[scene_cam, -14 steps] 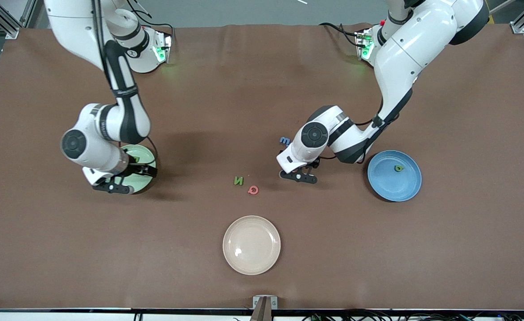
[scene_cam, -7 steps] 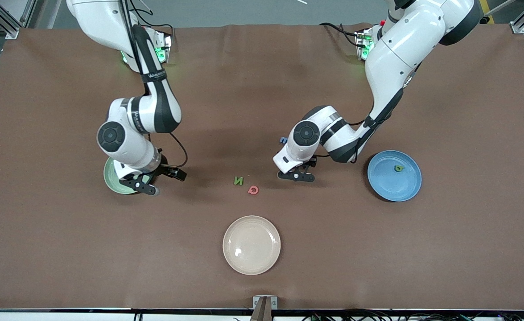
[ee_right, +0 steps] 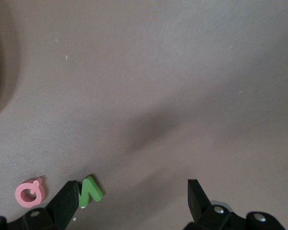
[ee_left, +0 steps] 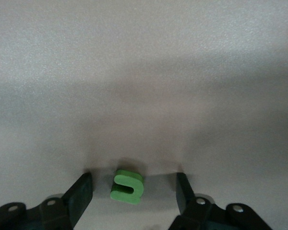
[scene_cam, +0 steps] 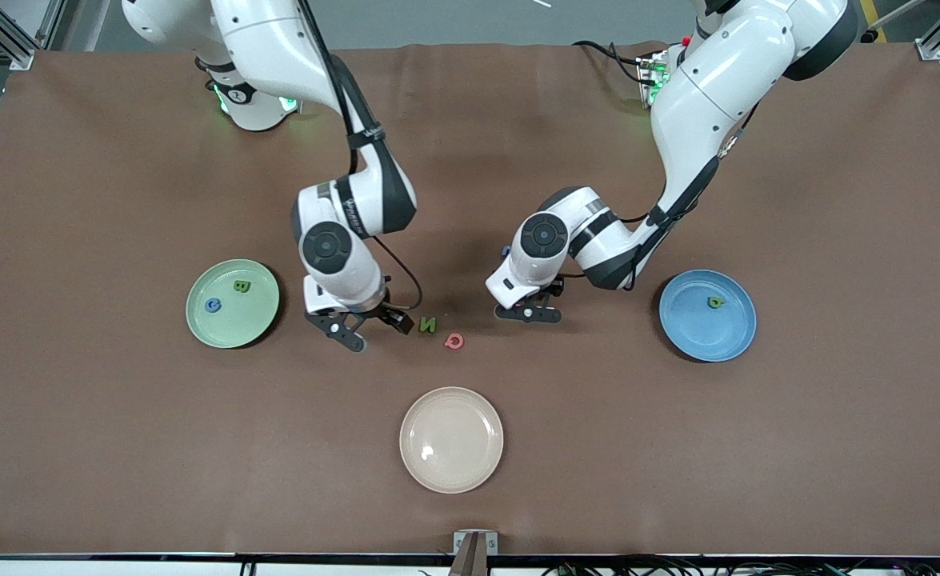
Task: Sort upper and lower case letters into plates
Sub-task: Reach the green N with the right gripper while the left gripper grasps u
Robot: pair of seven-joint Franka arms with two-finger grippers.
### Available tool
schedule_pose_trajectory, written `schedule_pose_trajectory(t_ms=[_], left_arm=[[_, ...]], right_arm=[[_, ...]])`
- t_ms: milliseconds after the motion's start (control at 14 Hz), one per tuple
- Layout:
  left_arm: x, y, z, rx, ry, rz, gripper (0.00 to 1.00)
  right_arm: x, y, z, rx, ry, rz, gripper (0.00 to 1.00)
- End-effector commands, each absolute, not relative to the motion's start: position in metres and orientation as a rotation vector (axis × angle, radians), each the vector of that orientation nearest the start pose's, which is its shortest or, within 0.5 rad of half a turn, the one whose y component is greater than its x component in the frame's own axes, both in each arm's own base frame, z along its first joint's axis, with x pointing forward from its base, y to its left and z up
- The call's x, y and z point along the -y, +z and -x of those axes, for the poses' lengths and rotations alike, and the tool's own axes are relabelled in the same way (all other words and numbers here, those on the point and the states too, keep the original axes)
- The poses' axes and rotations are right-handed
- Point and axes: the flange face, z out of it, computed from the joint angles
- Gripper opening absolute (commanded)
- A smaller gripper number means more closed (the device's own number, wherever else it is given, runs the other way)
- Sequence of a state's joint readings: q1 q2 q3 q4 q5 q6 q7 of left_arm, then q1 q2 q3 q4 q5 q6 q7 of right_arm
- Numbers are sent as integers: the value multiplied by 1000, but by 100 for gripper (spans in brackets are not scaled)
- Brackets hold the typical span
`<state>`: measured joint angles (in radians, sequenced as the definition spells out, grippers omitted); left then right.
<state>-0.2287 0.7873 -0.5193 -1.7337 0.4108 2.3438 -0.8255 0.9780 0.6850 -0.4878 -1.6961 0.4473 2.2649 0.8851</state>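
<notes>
– Letters are already lying in the mint green plate [scene_cam: 238, 326] toward the right arm's end of the tabletop: a green B [scene_cam: 242, 286] and a blue G [scene_cam: 213, 304]. Both look like capitals, so I'm taking that plate as the capitals' home.

– And the right end effector [scene_cam: 374, 330]?

– It's hanging low over the tabletop just beside the green N [scene_cam: 427, 324], fingers spread and holding nothing. I'm guessing the N is its target. The pink Q [scene_cam: 454, 342] is lying just beside the N, a little nearer the camera. The cream plate [scene_cam: 451, 448] is sitting nearer again.

– What is the right wrist view adding?

– There the N [ee_right: 90, 190] is sitting just inside the spread of the end effector [ee_right: 132, 191], close by one finger, with the Q [ee_right: 30, 191] out past that finger. So it's needing to shift sideways before closing.

– And the left arm?

– From the front, the left end effector [scene_cam: 527, 312] is hiding whatever is under it. Its wrist view is showing a small green letter [ee_left: 127, 186] on the tabletop between the spread fingers [ee_left: 81, 189], touching neither; I can't read it for sure.

– Then the blue plate [scene_cam: 694, 332]?

– It's waiting at the left arm's end, carrying one small green letter [scene_cam: 714, 302], probably lower case.
</notes>
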Motion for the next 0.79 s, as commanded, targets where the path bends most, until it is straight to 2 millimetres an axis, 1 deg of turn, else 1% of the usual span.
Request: schedule_pose_trajectory(t_ms=[0,143,287,358,430,502,645,717], left_arm=[[423,168,-502,-153,122,3137,63],[422,168,-502,-151,121,3136,57],[424,167,-500,-150,125,3134,52],[426,166,-496,-157,132,3127,48],[426,166,-496,-160,136,3123,45],[425,166,-496,-160,137,3122,42],[425,165,-495,-160,138,3119,33],[425,165,-495,-160,141,3117,28]], right_arm=[[-370,223,-571,-800,-17,3029,100],[-384,210,-564,-609,-45,3060,100],[-393,196,-561,-581,-90,3049,100],[-401,188,-554,-548,-74,3057,99],[-404,182,-550,-533,-68,3065,98],[-407,180,-550,-522,-81,3062,97],[-411,173,-548,-517,-85,3068,95],[-415,175,-550,-519,-94,3061,95]])
